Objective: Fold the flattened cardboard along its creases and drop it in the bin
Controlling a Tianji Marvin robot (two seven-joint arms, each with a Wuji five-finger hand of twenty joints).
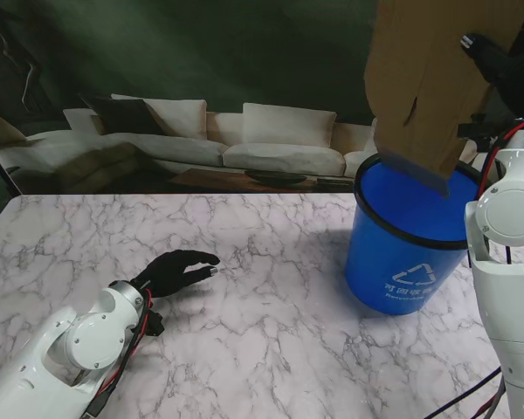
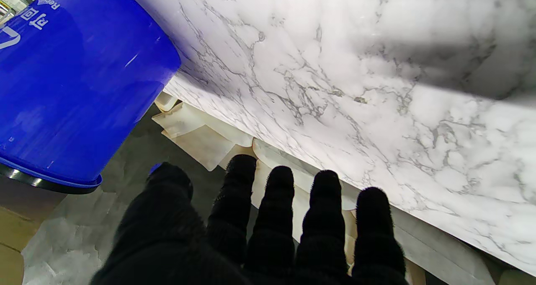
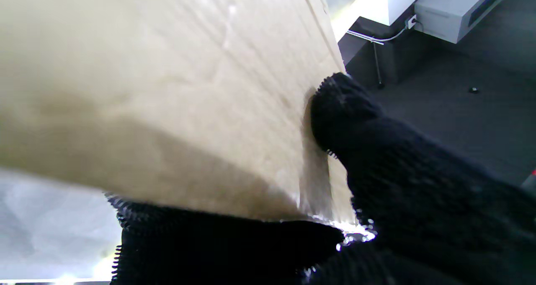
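Brown cardboard [image 1: 428, 78] hangs upright over the bin [image 1: 402, 253], its lower edge dipping just inside the rim on the bin's far side. The right hand [image 1: 498, 61] holds it by its right side, well below the top, and the right wrist view shows why it stays put: a thumb [image 3: 335, 109] presses one face while the other fingers [image 3: 217, 243] wrap the opposite side, pinching the sheet between them. Held from the side like this, the sheet points straight down into the opening, so I judge that letting go would send it in; the fold seems done and only the drop is left.

Well away from the bin, on its left, the left hand [image 1: 176, 271] rests low over the marble bench [image 1: 271, 332], fingers [image 2: 280, 218] spread and slightly curled, holding nothing. It looks parked clear of the bin so as not to block the drop.

Much is out of sight. The cardboard's top runs off the stand view's edge, so its full shape and how many layers it is folded into cannot be told. The right hand is partly cut off too. The bin's inside is partly screened by the sheet, and whether the lower edge touches the rim is unclear.
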